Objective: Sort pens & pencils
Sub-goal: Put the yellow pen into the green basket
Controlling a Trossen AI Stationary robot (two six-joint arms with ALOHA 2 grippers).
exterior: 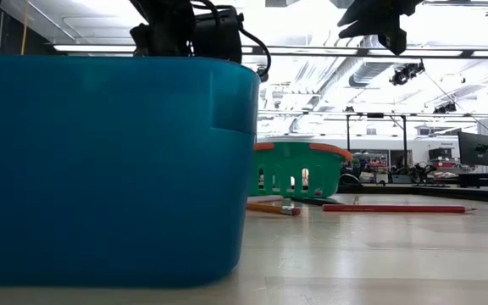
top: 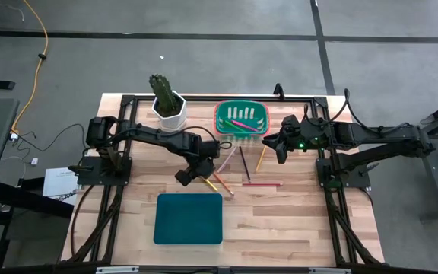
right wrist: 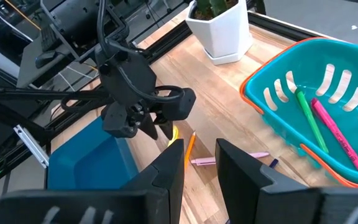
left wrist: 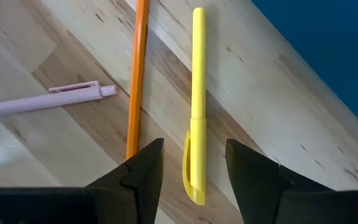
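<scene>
Pens [right wrist: 319, 124] pink and green in basket [top: 220, 122] | left gripper [left wrist: 194, 165] fingers spread, released, straddling yellow pen [left wrist: 196, 93] on table [top: 295, 221] | orange pencil [left wrist: 137, 74] just beside it, pale pink pen [left wrist: 42, 102] near | blue bin [top: 189, 218] close by | right gripper [right wrist: 197, 165] above table near basket, fingers apart, holding nothing.

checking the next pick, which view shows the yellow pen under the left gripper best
The left wrist view: the yellow pen lies full length between the open left gripper fingers. The right wrist view catches a sliver of it; the high and low views barely show it.
</scene>
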